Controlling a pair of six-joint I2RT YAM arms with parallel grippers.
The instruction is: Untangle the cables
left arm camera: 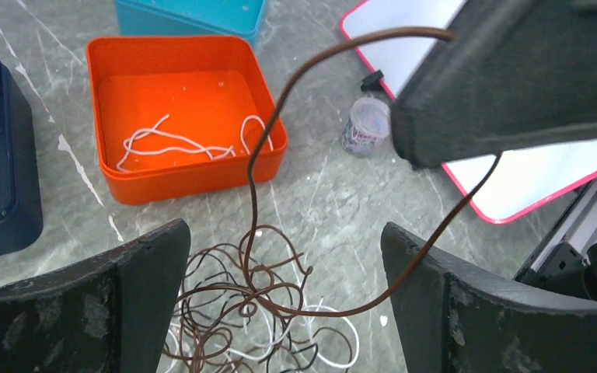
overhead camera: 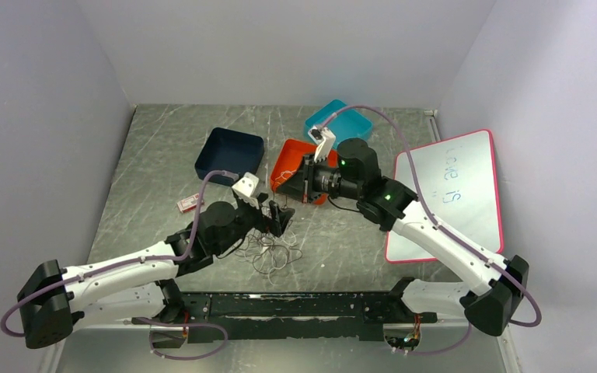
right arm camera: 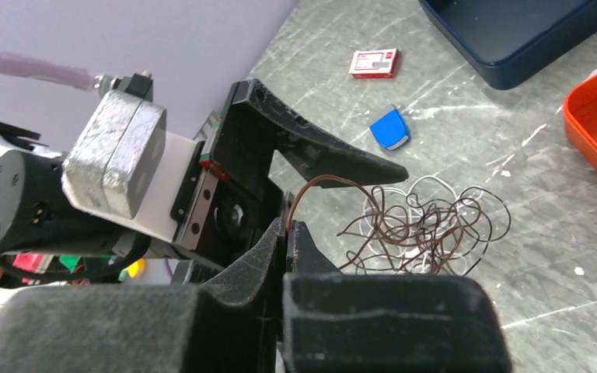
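L gripper (left arm camera: 284, 233): jaws wide apart, empty, over tangle (left arm camera: 249, 315).
R gripper (right arm camera: 286, 237): clenched on brown cable (left arm camera: 250, 186), which rises from the tangle.
Tangle: brown, white and dark cables on table (left arm camera: 334, 186), near orange tray (left arm camera: 116, 186).
Tray: one white cable (left arm camera: 179, 148) inside.

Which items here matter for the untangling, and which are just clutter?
Job: cable tangle; brown cable pinched in the right gripper; white cable in the orange bin.
Lying about: navy bin; teal bin; whiteboard; small jar; red-and-white box; small blue item.
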